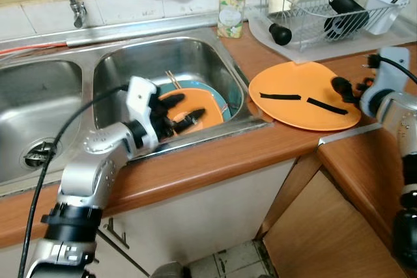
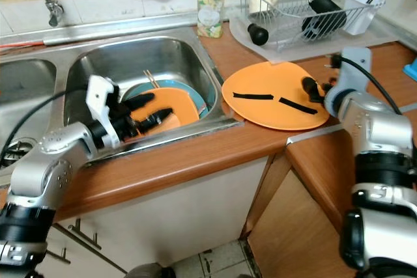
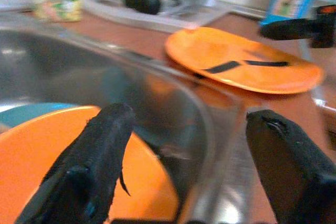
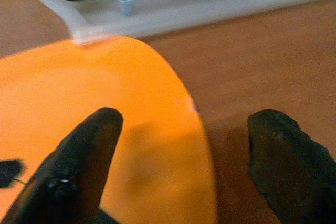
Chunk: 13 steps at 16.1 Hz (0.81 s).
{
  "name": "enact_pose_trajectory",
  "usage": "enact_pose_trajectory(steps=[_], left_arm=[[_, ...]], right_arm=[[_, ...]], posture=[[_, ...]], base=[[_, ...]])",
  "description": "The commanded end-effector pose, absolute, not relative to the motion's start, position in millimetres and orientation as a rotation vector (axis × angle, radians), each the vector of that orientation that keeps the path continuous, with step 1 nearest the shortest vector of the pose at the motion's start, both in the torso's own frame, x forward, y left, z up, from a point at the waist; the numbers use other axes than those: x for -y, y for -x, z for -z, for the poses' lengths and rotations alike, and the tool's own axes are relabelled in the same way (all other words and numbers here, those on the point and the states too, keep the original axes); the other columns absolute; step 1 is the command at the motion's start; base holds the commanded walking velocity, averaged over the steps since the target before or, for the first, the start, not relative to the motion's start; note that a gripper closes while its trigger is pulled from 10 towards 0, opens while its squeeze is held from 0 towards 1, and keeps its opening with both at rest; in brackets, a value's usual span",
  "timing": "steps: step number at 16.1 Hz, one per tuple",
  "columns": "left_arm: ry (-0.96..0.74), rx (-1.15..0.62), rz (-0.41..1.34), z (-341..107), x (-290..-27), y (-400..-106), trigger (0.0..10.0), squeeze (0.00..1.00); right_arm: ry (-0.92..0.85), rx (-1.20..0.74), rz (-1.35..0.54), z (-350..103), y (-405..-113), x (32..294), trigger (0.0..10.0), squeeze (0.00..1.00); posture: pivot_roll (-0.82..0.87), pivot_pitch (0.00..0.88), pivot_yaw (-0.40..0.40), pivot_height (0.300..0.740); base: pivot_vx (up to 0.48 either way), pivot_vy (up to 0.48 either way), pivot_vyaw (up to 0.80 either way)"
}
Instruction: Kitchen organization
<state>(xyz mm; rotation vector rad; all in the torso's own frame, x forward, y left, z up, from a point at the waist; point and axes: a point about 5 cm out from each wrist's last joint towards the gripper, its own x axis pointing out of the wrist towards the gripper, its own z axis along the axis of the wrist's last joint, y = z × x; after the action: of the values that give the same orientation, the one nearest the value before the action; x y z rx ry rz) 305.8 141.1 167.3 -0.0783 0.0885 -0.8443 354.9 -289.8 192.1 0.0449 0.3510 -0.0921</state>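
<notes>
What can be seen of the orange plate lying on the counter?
The orange plate is round, shallow and matte, plastic by its look. It lies flat on the wooden counter, between the sink and the dish rack. Two black strips lie on its face. The right pincer is open, straddling its edge: one finger over the plate, the other over the counter. Whether they touch it is unclear.

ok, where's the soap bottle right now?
The soap bottle stands upright at the back of the wooden counter, between the right sink basin and the dish rack, behind the orange plate on the counter.
</notes>
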Motion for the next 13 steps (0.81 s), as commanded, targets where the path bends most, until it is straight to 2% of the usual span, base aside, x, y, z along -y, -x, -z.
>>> enact_pose_trajectory(steps=[1, 2, 3, 5, 6, 7, 8, 9, 10, 11, 12, 13], left_arm=[[0.072, -0.091, 0.893, -170.8, -139.4, -299.9, 10.0, 0.89], [0.081, -0.101, 0.955, -171.2, -136.0, -292.6, 10.0, 0.1], [0.081, -0.111, 0.986, -170.9, -134.3, -289.1, 10.0, 0.0], [0.078, -0.144, 1.045, -167.9, -130.2, -281.0, 10.0, 0.0], [0.081, -0.15, 1.043, -167.4, -130.0, -280.0, 10.0, 0.0], [0.085, -0.151, 1.039, -167.6, -130.0, -280.1, 10.0, 0.0], [0.086, -0.151, 1.038, -168.0, -130.1, -279.9, 10.0, 0.0], [0.089, -0.153, 1.039, -168.4, -130.4, -279.2, 10.0, 0.0], [0.09, -0.156, 1.04, -169.1, -130.9, -278.9, 10.0, 0.0], [0.091, -0.161, 1.041, -169.2, -131.2, -277.8, 10.0, 0.0], [0.094, -0.166, 1.039, -169.0, -131.5, -277.2, 10.0, 0.0], [0.099, -0.171, 1.033, -168.6, -131.7, -277.3, 10.0, 0.0]], right_arm=[[-0.067, -0.342, 0.098, -197.6, -355.9, 296.3, 10.0, 1.0], [-0.102, -0.369, 0.074, -193.2, -355.7, 297.4, 10.0, 0.0], [-0.128, -0.383, 0.051, -191.0, -355.5, 296.0, 10.0, 0.0], [-0.227, -0.404, -0.044, -185.5, -354.2, 287.3, 10.0, 0.0], [-0.274, -0.411, -0.103, -182.9, -353.7, 281.6, 8.1, 0.0], [-0.303, -0.416, -0.154, -180.9, -352.9, 276.1, 4.4, 0.0], [-0.324, -0.42, -0.192, -179.3, -351.7, 271.7, 4.2, 0.0], [-0.333, -0.427, -0.222, -178.3, -350.7, 268.4, 3.0, 0.0], [-0.348, -0.432, -0.251, -177.6, -349.9, 264.5, 2.4, 0.0], [-0.368, -0.441, -0.27, -176.0, -348.0, 261.1, 1.3, 0.0], [-0.376, -0.458, -0.278, -172.6, -346.0, 258.4, 0.8, 0.0], [-0.382, -0.475, -0.287, -169.1, -343.8, 255.7, 0.7, 0.0]], posture=[[-0.06, 0.0, 0.054, 0.74], [-0.06, 0.0, 0.054, 0.74], [-0.06, 0.0, 0.055, 0.74], [-0.06, 0.0, 0.057, 0.74], [-0.06, 0.0, 0.057, 0.74], [-0.06, 0.0, 0.057, 0.74], [-0.06, 0.0, 0.059, 0.74], [-0.06, 0.0, 0.059, 0.74], [-0.06, 0.0, 0.059, 0.74], [-0.06, 0.0, 0.06, 0.74], [-0.05, 0.0, 0.059, 0.74], [-0.05, 0.0, 0.058, 0.74]], base=[[0.0, 0.0, 0.0], [0.0, 0.0, 0.0], [0.0, 0.0, 0.0], [0.0, 0.0, 0.0], [0.0, 0.0, 0.0], [0.0, 0.0, 0.0], [0.0, 0.0, 0.0], [0.0, 0.0, 0.0], [0.0, 0.0, 0.0], [0.0, 0.0, 0.0], [0.0, 0.0, 0.0], [0.0, 0.0, 0.0]])
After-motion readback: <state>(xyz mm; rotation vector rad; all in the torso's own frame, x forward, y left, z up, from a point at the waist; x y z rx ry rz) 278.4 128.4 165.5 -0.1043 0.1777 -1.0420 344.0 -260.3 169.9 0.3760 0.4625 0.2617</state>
